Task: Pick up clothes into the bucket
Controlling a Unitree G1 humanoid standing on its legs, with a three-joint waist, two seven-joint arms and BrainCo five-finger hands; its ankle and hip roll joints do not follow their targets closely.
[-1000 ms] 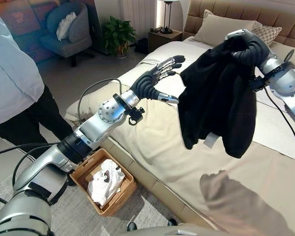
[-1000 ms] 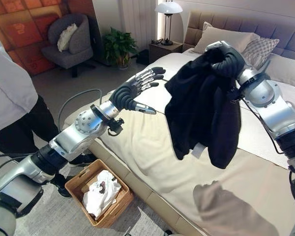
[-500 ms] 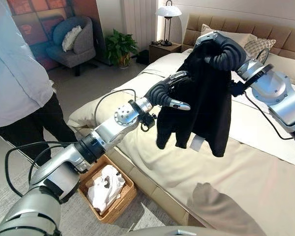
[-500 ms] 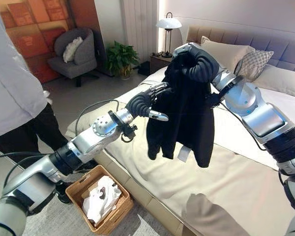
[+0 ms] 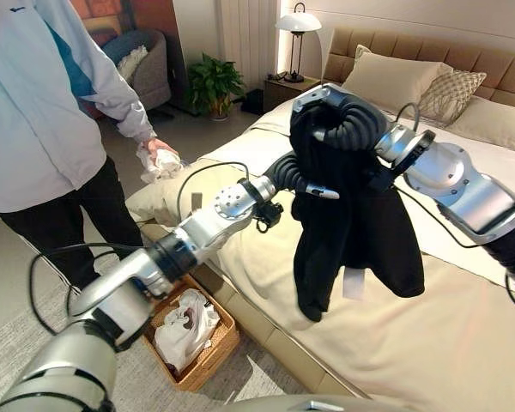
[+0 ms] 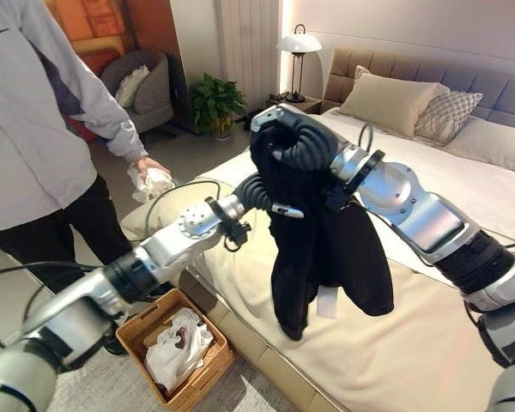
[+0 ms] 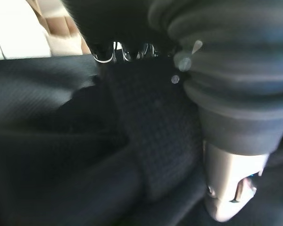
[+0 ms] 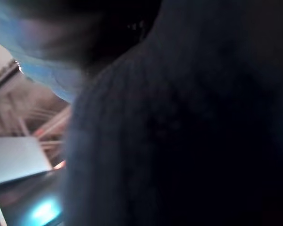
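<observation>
Above the bed (image 5: 463,343), the right hand (image 5: 326,107) is gripping a hanging black garment (image 5: 352,232); just below that hand, the left hand (image 5: 296,176) is pressing in, fingers hidden, state unclear.

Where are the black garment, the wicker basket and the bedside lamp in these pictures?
black garment (image 5: 360,223): left eye view, on the hanging body of the cloth.
wicker basket (image 5: 219,342): left eye view, on its woven rim.
bedside lamp (image 6: 298,43): right eye view, on its white shade.
</observation>
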